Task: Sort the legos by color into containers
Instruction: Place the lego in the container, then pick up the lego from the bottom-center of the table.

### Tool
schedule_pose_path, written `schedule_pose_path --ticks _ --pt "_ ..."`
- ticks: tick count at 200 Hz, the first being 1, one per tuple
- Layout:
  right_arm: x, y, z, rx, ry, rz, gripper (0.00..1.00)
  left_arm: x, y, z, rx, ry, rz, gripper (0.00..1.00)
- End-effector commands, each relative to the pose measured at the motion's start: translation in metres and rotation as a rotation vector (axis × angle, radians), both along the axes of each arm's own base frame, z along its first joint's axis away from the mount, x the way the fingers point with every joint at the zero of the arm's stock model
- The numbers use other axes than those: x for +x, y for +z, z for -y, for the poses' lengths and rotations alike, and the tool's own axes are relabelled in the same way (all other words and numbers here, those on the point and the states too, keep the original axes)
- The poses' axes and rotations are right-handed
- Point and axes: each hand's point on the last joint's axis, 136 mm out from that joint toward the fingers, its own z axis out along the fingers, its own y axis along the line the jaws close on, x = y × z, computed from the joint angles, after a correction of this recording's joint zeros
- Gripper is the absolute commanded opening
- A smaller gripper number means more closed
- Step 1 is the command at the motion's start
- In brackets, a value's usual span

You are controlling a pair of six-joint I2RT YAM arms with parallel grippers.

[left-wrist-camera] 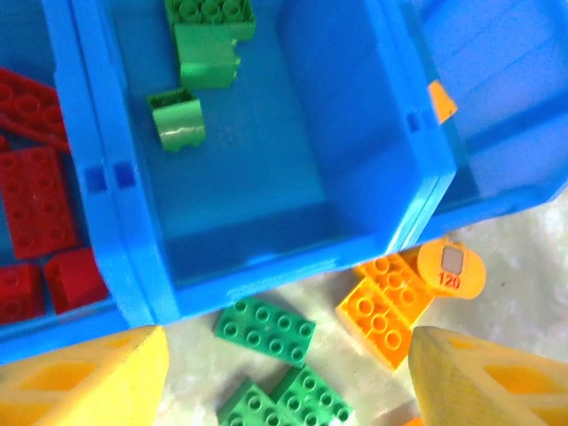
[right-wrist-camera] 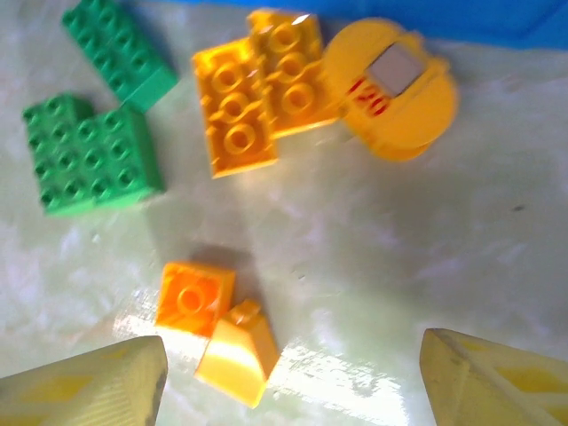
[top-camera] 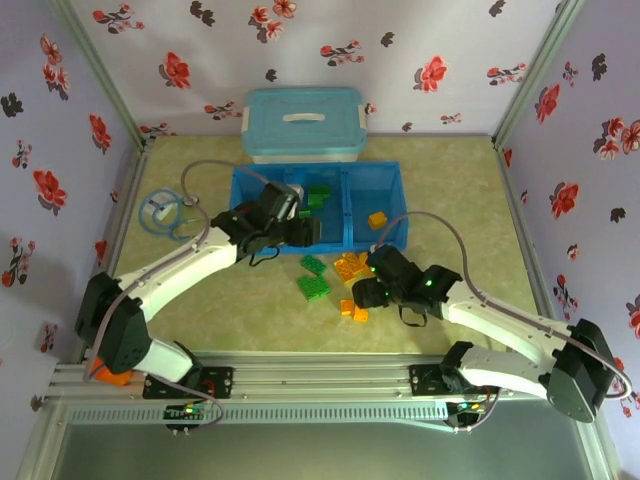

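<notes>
Left gripper [left-wrist-camera: 288,377] hangs spread and empty over the tray's [left-wrist-camera: 266,266] near wall. Red legos [left-wrist-camera: 35,200] lie in its left compartment, green legos [left-wrist-camera: 204,53] in the middle, one orange lego [top-camera: 377,219] in the right. Right gripper [right-wrist-camera: 293,377], also spread, hovers over loose orange legos [right-wrist-camera: 257,98] on the table [right-wrist-camera: 399,248].

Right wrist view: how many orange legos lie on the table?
5. Two bricks side by side at the top, a round piece right of them, a small square brick and a sloped piece below. More may lie outside the frame.
</notes>
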Motion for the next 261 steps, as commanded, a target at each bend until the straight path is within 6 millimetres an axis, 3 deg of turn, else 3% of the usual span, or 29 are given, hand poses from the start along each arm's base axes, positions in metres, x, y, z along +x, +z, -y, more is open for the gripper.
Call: schedule_pose_path --ticks 1,47,101,137,220,261 --pt "-0.017 -0.016 -0.009 0.003 0.047 -0.070 0.75 -0.008 0.004 -0.004 -0.042 0.011 0.022 0.71" --pt "-0.027 -0.047 -0.011 -0.069 0.061 -0.127 0.71 -0.022 -0.002 -0.023 -0.050 0.041 0.028 0.71" --pt "-0.030 -0.065 -0.028 -0.134 0.095 -0.138 0.66 -0.031 -0.009 -0.035 -0.039 0.058 0.026 0.71" --pt "-0.026 -0.077 -0.021 -0.220 0.072 -0.130 0.55 -0.034 -0.010 -0.042 -0.035 0.071 0.034 0.71" --pt "-0.011 -0.064 -0.015 -0.256 0.023 -0.055 0.29 -0.037 -0.015 -0.048 -0.025 0.080 0.033 0.70" --pt "0.004 -0.034 0.005 -0.315 -0.026 0.054 0.29 -0.042 -0.014 -0.052 -0.018 0.071 0.039 0.70"
